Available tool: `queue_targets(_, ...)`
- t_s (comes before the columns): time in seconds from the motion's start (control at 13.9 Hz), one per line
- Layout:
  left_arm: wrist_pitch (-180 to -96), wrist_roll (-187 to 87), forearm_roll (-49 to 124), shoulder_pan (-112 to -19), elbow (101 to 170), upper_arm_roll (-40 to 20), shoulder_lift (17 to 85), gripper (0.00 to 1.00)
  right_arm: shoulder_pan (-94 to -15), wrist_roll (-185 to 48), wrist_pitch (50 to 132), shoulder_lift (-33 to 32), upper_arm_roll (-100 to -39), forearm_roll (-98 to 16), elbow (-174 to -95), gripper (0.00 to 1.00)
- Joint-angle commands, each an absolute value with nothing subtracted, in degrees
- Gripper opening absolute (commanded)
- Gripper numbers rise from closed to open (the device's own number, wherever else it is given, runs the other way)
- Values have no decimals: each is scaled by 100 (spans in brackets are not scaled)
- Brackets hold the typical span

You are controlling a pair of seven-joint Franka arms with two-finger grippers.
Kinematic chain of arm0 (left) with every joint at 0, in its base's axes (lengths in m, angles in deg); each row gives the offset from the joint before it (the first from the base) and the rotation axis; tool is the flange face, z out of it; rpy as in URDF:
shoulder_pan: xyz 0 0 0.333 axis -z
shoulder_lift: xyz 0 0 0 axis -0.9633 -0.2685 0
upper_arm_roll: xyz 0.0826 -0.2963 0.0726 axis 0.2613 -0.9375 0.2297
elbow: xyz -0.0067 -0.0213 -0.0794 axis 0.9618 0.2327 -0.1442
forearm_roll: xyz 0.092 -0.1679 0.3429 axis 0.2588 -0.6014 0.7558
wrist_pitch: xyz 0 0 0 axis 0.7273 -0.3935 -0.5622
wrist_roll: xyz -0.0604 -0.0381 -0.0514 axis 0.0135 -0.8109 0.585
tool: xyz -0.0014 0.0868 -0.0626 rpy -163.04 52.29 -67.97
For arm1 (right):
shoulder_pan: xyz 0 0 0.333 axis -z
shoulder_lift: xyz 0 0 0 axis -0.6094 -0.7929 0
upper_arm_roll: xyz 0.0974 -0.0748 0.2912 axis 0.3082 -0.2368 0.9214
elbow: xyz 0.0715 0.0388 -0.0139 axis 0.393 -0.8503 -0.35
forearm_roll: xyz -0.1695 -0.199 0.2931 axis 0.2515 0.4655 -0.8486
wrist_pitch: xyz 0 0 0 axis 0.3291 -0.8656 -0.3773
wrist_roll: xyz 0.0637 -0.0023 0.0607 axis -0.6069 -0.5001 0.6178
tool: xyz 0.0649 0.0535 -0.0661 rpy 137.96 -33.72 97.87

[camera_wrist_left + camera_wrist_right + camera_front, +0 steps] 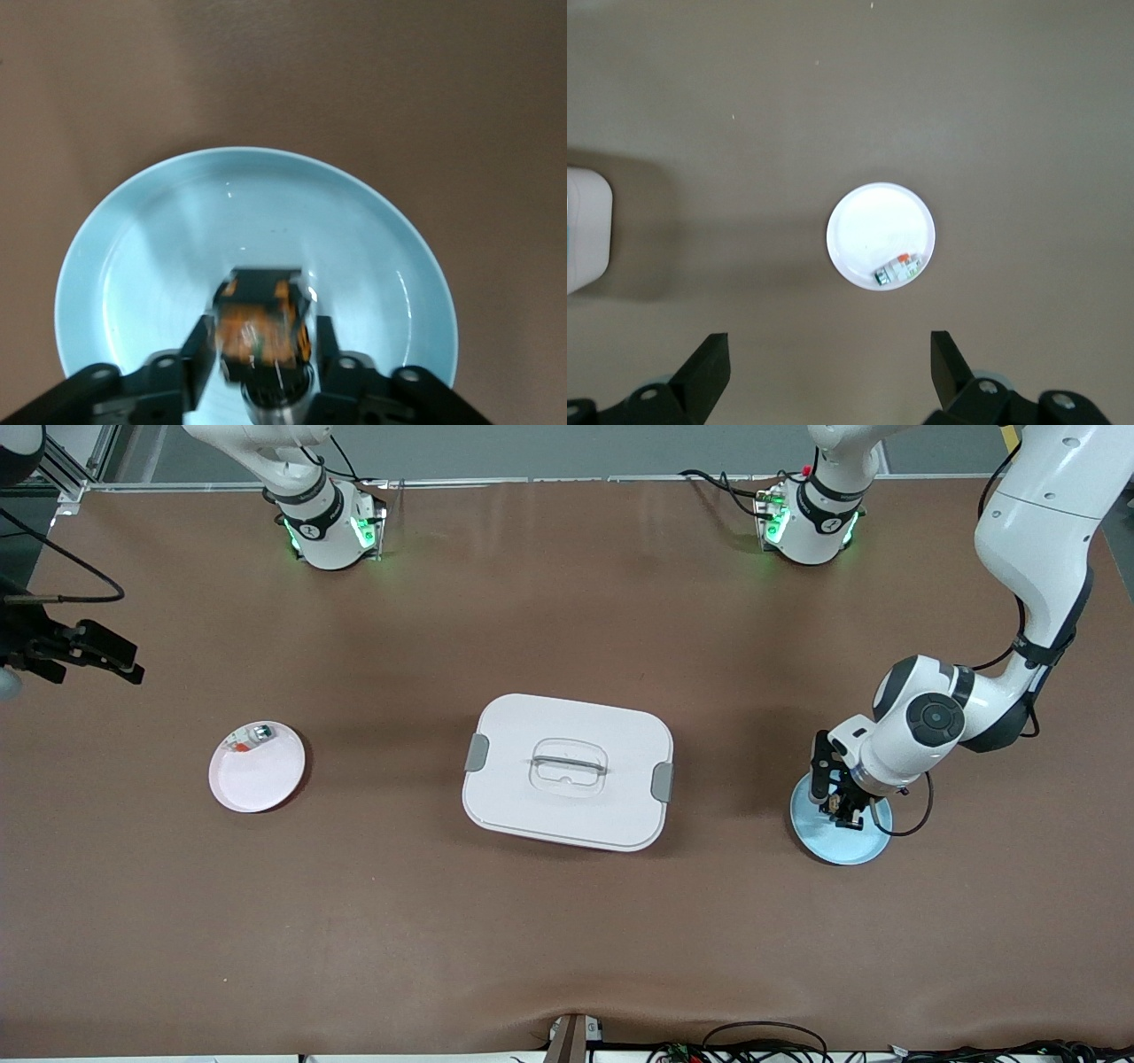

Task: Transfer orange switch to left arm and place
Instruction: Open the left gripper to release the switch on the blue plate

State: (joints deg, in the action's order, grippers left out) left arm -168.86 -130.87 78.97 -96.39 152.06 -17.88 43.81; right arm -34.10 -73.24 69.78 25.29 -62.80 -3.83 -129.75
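White jointed arms (1036, 540) — black bands, looping black cables — with green-lit bases and black end effectors.

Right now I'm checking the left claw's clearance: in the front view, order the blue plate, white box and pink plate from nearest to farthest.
1. Blue plate: right under the left claw, which is releasing the orange switch.
2. White box: mid-table.
3. Pink plate: toward the right arm's end.
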Motion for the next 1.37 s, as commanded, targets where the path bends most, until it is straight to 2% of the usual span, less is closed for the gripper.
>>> queue_targets(0.0, -16931, -12587, 8037, -9754, 15178, -1837, 4446, 100, -3289, -7272, 7817, 3401, -6204, -311, -14239, 100)
queue_targets(0.29, -16361, -11559, 7696, -9737, 14828, -1916, 4771, 100, -3166, -7298, 7802, 3325, -6212, -311, -13953, 100)
queue_targets(0.5, -16000, -10191, 6967, -9728, 14686, -2110, 5227, 100, -3148, -7316, 7530, 2921, -6212, -320, -13329, 100)
queue_targets(0.86, -14587, -7905, 6009, -9737, 13906, -2233, 5545, 100, -3122, -7290, 6670, 2148, -6212, -328, -12204, 100)
queue_targets(1.29, -13013, -5680, 5655, -9728, 12886, -2531, 5958, 100, -3087, -7334, 6335, 2120, -6212, -320, -12202, 100)
